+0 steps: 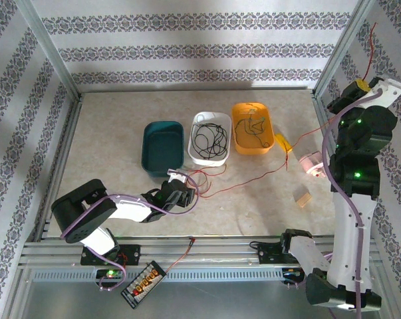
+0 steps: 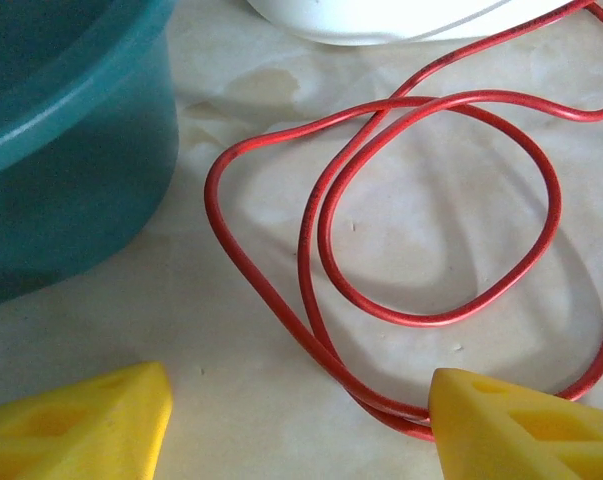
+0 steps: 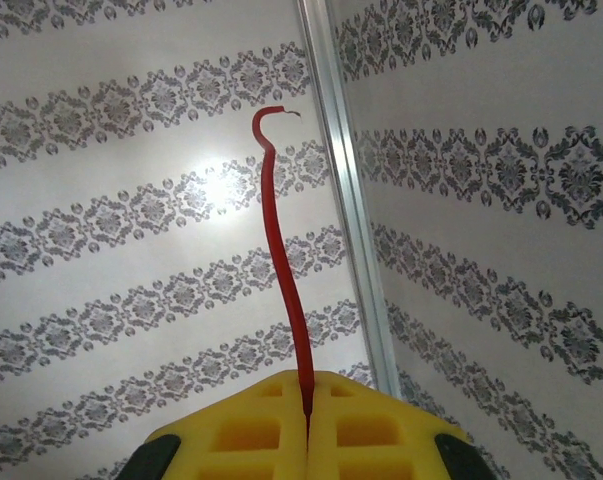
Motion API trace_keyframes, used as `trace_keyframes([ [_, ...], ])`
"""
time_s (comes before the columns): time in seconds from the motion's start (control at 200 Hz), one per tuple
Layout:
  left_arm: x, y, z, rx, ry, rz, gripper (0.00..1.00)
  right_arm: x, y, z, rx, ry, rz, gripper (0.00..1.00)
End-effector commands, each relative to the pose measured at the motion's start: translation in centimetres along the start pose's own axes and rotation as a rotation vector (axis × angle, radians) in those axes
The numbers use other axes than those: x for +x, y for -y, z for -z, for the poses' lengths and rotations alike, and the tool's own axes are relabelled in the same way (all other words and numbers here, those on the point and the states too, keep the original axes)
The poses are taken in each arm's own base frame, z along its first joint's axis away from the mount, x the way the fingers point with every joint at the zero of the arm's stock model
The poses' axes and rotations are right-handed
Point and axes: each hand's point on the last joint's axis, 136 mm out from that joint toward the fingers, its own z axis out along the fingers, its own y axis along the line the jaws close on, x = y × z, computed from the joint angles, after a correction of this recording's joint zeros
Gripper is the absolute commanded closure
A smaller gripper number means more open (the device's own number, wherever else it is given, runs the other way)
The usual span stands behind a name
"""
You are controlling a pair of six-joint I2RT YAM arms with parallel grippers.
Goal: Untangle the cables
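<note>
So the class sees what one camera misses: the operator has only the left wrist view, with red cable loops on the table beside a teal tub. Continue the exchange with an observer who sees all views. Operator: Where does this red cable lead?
Observer: The red cable runs across the table and rises to the right gripper, lifted high at the right side.
Operator: Is it held there?
Observer: Yes, the yellow fingers are shut on it, its end poking up past them.
Operator: What is in the white tub beyond my loops?
Observer: Coiled black cables.
</note>
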Motion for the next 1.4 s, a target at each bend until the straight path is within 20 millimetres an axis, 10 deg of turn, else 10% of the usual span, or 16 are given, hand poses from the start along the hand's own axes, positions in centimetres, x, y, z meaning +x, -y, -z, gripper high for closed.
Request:
trace_keyframes([
  [0.0, 5.2, -3.8, 0.7, -0.124, -0.171, -0.035, 0.3, -1.1, -1.7, 0.6, -0.107, 0.003, -0.065, 1.0],
  [0.445, -8.1, 9.7, 6.1, 0.313, 0.176, -0.283, 0.25, 7.2, -12.3, 6.0, -0.637, -0.289, -0.298, 1.0],
  [0.615, -10.3, 15.7, 5.8, 0.468, 0.199, -0.393, 0.22, 5.3, -12.7, 7.1, -0.673, -0.281, -0.334, 1.0],
  [0.85, -10.0, 22.2, 0.2, 0.547, 0.187, -0.47, 0.21, 0.9, -14.1, 8.8, -0.762, -0.249, -0.373, 1.0],
  [1.124, -10.8, 24.6, -5.0, 0.513, 0.245, -0.394, 0.3, -1.2, -14.2, 10.1, -0.794, -0.211, -0.378, 1.0],
  [1.394, -9.4, 20.9, -8.0, 0.417, 0.222, -0.258, 0.79, -3.1, -13.6, 11.0, -0.777, -0.15, -0.347, 1.0],
])
